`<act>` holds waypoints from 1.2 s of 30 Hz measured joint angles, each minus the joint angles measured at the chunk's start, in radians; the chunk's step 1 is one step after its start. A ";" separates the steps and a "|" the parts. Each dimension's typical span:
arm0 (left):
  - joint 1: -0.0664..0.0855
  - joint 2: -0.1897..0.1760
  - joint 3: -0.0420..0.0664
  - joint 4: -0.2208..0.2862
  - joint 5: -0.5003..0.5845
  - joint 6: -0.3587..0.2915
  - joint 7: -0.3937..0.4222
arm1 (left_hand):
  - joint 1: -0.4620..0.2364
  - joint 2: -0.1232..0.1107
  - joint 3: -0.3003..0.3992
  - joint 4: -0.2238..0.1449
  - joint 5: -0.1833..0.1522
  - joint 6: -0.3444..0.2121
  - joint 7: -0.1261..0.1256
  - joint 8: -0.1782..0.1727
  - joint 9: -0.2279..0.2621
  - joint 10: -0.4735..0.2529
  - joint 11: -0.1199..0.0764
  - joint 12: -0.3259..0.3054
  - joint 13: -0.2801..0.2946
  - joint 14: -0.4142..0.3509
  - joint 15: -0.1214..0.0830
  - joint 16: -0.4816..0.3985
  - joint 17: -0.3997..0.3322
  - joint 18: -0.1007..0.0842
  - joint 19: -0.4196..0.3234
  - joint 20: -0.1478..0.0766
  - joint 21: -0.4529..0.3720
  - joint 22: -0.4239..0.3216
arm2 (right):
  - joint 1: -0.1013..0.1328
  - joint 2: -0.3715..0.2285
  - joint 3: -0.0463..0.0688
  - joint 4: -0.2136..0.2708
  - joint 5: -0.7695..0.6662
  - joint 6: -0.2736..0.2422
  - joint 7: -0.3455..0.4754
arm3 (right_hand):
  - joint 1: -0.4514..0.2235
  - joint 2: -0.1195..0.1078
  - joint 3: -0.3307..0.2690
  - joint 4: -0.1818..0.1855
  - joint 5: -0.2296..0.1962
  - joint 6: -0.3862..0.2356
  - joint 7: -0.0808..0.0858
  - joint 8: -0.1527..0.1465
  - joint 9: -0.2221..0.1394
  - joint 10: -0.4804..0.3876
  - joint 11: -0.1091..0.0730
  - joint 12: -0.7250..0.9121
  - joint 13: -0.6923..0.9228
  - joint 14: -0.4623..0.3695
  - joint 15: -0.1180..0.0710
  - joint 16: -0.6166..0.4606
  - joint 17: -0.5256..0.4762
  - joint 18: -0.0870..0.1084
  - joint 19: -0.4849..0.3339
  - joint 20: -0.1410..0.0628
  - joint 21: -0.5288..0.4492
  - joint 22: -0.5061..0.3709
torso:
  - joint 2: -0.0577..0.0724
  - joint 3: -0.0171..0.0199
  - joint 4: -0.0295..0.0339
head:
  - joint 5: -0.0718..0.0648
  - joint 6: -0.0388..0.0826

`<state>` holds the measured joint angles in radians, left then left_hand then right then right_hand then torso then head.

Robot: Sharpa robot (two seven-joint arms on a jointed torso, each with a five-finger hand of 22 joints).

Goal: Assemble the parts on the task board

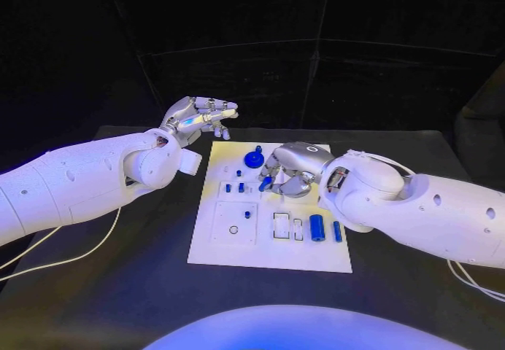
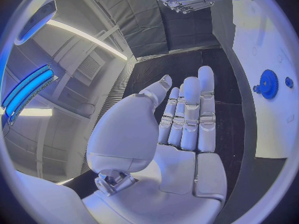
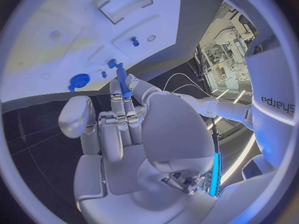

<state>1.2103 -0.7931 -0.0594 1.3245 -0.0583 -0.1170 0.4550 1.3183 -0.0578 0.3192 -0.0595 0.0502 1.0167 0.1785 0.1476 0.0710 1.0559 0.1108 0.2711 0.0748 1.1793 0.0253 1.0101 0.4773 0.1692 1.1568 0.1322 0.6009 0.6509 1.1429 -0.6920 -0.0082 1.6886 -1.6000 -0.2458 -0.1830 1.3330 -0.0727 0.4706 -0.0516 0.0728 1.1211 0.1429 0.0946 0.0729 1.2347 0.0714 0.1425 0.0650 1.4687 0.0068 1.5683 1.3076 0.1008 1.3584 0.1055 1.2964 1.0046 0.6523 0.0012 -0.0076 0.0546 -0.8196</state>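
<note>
Head view first: we see the flat white rectangular task board lying in the middle of the black table, and both white arms reaching in over it. Our right hand hangs above the upper middle of the board with its fingers curled together round a slim blue peg-shaped part, whose lower end points down at the board. In the right wrist view the same blue peg sits clamped between the fingertips, sticking out past them toward the board.

Our left hand is raised beyond the board's far left corner, clear of the board and holding nothing. In the left wrist view its fingers lie straight and side by side with the thumb set a little apart, the palm bare.

On the board, a round blue toothed gear rests near the far edge, just beside the right hand. Two small blue studs stand in a raised block at the board's left middle, and one more short blue pin stands in the square plate below that. Toward the near right, a thick blue cylinder and a thinner blue rod lie side by side, next to two rectangular recesses.
</note>
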 measured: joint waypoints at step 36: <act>0.000 0.008 0.000 0.003 0.000 0.001 -0.005 | 0.000 0.000 0.000 0.000 0.000 0.000 0.000 0.000 0.000 0.000 0.000 0.000 0.000 0.000 0.000 0.000 0.000 0.000 0.000 0.000 0.000 0.000 | -0.079 0.193 -0.062 -0.121 -0.105 0.104 0.070 | 0.004 -0.006 0.006 -0.003 0.021 -0.002 0.002 -0.014 -0.003 0.000 0.000 -0.012 0.000 0.000 0.000 0.000 0.000 0.000 0.000 0.000 0.000 -0.003 | 0.001 0.0007 -0.0022 | 0.045 -0.024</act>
<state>1.2107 -0.7854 -0.0594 1.3277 -0.0581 -0.1165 0.4504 1.3183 -0.0578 0.3192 -0.0595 0.0502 1.0167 0.1785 0.1475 0.0710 1.0559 0.1108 0.2711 0.0749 1.1793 0.0253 1.0101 0.4775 0.1692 1.1568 0.1322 0.6009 0.6512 1.0636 -0.4985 -0.0699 1.5678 -1.7047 -0.1419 -0.1126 1.3368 -0.0790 0.4763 -0.0551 0.0938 1.1193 0.1449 0.0807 0.0699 1.2346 0.0715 0.1304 0.0650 1.4686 0.0069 1.5683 1.3074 0.1009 1.3583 0.1055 1.2963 1.0015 0.6534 0.0019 -0.0098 0.0998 -0.8438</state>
